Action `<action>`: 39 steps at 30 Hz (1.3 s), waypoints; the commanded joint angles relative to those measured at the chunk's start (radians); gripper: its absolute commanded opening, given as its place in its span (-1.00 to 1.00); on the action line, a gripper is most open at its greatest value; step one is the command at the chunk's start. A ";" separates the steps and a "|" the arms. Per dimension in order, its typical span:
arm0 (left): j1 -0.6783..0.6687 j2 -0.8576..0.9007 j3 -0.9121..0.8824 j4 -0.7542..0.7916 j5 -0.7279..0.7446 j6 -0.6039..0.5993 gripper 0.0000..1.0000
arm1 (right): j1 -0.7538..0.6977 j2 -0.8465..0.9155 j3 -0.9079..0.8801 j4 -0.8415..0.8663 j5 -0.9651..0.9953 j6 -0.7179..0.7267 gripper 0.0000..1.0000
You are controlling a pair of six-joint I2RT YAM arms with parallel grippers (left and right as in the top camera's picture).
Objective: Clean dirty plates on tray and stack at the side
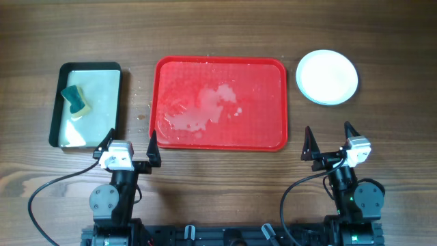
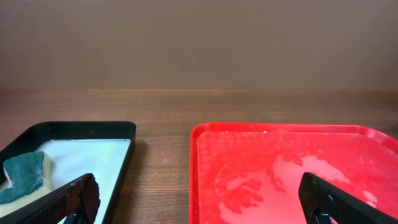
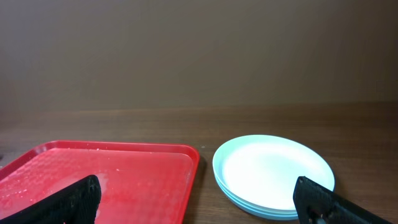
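**Both arms parked, tray bare of plates, stack at far right**

- Left gripper (image 1: 130,141): fingers spread wide, nothing between them. It is raised at the near table edge, facing the gap between pan and tray.
- Right gripper (image 1: 328,137): also spread and empty, at the near edge, facing the space between the tray's right end and the stack.
- Judgement: wide jaws and near-edge positions read as a rest pose, not an approach. Neither arm is over any object.
- The plates (image 1: 327,76): stacked on the wood to the right of the tray, apart from it, top face white and clean-looking. The right wrist view shows layered pale turquoise rims beneath; exact count is hard to read.
- The tray (image 1: 220,59): centre of the table, no plates on it. A pale wet film (image 1: 205,109) is spread across its floor, likely wash residue.
- Pan (image 1: 90,65): black-rimmed, left of the tray, holds pale liquid. A green-topped sponge (image 1: 76,101) lies in its far left part, set down where it can be re-wetted.
- Judgement: task looks finished or nearly so.
- Table (image 1: 218,198): dark wood grain, a few droplets between pan and tray. Plain brown wall behind.
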 commanded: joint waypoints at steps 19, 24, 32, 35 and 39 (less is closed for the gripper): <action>-0.023 -0.011 -0.006 -0.006 -0.040 0.026 1.00 | 0.006 -0.005 -0.003 0.003 0.009 -0.010 0.99; -0.023 -0.011 -0.006 -0.006 -0.040 0.026 1.00 | 0.006 -0.005 -0.003 0.003 0.009 -0.010 0.99; -0.023 -0.011 -0.006 -0.006 -0.040 0.026 1.00 | 0.006 -0.005 -0.003 0.003 0.009 -0.010 0.99; -0.023 -0.011 -0.006 -0.005 -0.040 0.026 1.00 | 0.006 -0.004 -0.003 0.003 0.010 -0.011 0.99; -0.023 -0.011 -0.006 -0.005 -0.040 0.026 1.00 | 0.006 -0.004 -0.003 0.003 0.010 -0.011 0.99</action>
